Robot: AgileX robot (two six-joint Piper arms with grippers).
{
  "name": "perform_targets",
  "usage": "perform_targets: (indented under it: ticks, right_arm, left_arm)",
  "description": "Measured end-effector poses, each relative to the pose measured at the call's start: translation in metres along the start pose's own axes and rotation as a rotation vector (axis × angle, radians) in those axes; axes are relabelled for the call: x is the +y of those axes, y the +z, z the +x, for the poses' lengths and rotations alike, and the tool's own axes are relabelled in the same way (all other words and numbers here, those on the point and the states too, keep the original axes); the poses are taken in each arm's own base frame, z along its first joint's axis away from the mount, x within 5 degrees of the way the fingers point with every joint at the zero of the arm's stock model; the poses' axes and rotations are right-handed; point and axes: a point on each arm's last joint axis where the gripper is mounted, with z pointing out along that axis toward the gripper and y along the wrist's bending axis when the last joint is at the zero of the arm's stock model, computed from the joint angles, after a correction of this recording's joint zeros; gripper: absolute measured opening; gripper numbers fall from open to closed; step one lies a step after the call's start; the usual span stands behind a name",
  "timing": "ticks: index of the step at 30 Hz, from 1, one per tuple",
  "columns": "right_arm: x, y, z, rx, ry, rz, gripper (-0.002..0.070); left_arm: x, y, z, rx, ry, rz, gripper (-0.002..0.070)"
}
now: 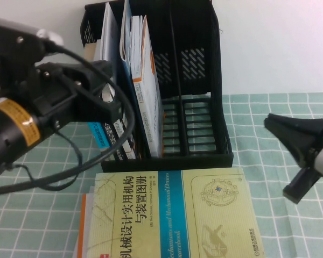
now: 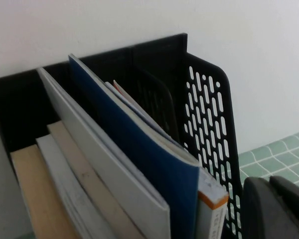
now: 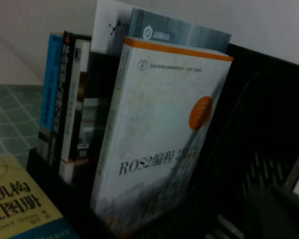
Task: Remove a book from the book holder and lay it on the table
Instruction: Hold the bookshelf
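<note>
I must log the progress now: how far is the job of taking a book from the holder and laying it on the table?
Not done yet: a large yellow-green book lies flat on the table before the black book holder. In hand: nothing; the left tool hovers at the holder's left books, and the right tool waits to its right. Left: perhaps the ROS2 book.
</note>
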Motion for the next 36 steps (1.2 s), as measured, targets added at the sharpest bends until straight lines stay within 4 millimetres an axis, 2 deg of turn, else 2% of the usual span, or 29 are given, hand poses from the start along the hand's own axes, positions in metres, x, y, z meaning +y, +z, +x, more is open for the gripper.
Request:
perform_targets:
  ticks: [6, 11, 13, 15, 18, 21, 27, 36]
  right_arm:
    - [0.023, 0.032, 0.004, 0.045, 0.106, -0.05, -0.0001]
    - [0.038, 0.06, -0.001, 0.046, 0.121, -0.13, 0.0014]
    - [0.041, 0.072, -0.005, 0.037, 0.127, -0.154, 0.0064]
    - [0.042, 0.084, -0.008, 0.028, 0.122, -0.182, 0.0156]
    - [0.043, 0.101, -0.009, 0.022, 0.134, -0.207, 0.0317]
    - [0.039, 0.118, -0.012, 0.009, 0.143, -0.208, 0.0412]
    - [0.036, 0.153, -0.018, 0.02, 0.165, -0.202, 0.0451]
    - [0.039, 0.193, -0.008, 0.096, 0.174, -0.182, 0.0454]
  left_arm:
    - [-0.019, 0.023, -0.019, 0.07, -0.058, -0.027, -0.0003]
    - [-0.023, 0.035, -0.038, 0.063, -0.082, -0.054, -0.0003]
    - [-0.023, 0.04, -0.042, 0.061, -0.099, -0.062, -0.0003]
    - [-0.022, 0.047, -0.042, 0.072, -0.118, -0.071, -0.0003]
    - [-0.02, 0.056, -0.037, 0.11, -0.127, -0.1, -0.0003]
    - [-0.015, 0.062, -0.026, 0.185, -0.128, -0.161, -0.0003]
    - [-0.007, 0.06, -0.015, 0.282, -0.133, -0.257, -0.0003]
    - [-0.008, 0.06, -0.015, 0.283, -0.155, -0.259, -0.0003]
